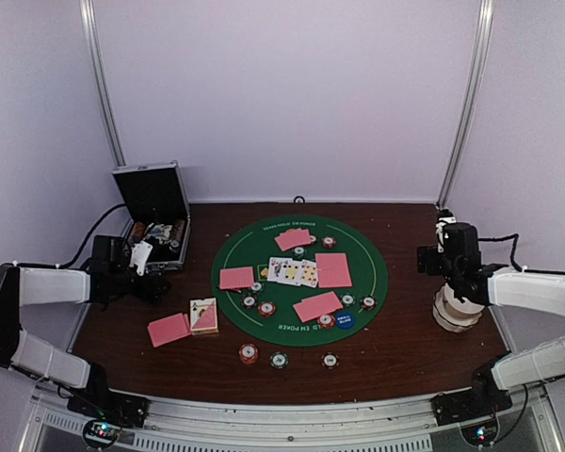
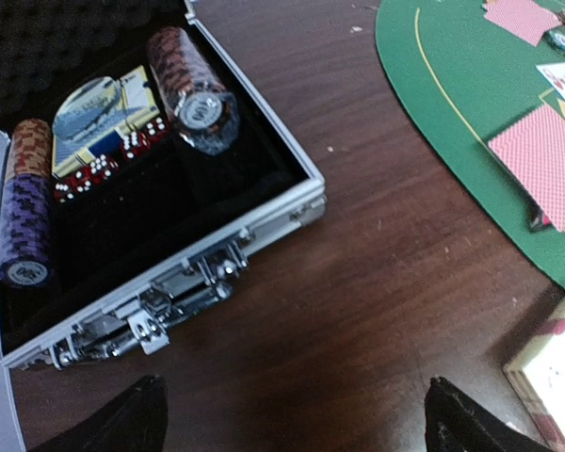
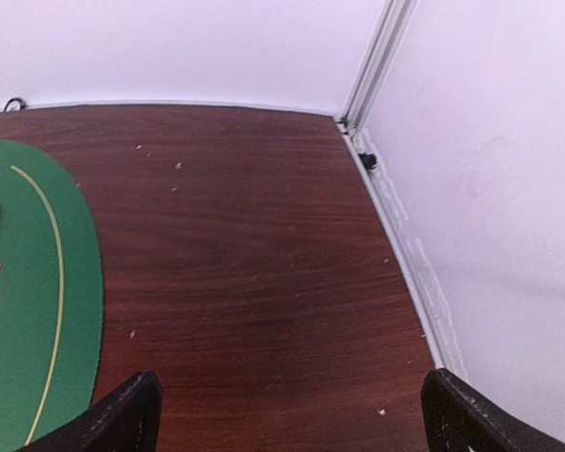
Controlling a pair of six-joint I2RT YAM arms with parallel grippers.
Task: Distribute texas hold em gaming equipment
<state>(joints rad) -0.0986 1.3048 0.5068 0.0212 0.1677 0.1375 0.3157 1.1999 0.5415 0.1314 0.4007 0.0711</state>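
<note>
On the grained dark wooden table (image 2: 386,282), the silver-edged case (image 2: 264,212) lies open at left, with cylindrical chip stacks (image 2: 193,89) inside. The left gripper (image 2: 297,419) hovers just beside its latches, fingers spread wide, empty. Right of it, flat pink-backed cards (image 1: 333,269) and round striped chips (image 1: 266,308) dot the green felt mat (image 1: 363,250). The right gripper (image 3: 290,410), equally spread, hangs over bare wood beyond the mat, well apart from them.

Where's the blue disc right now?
In the top view, the blue disc lies on the green mat near its edge closest to the arms, right of centre. It is just right of a red chip, by a face-down card.
</note>
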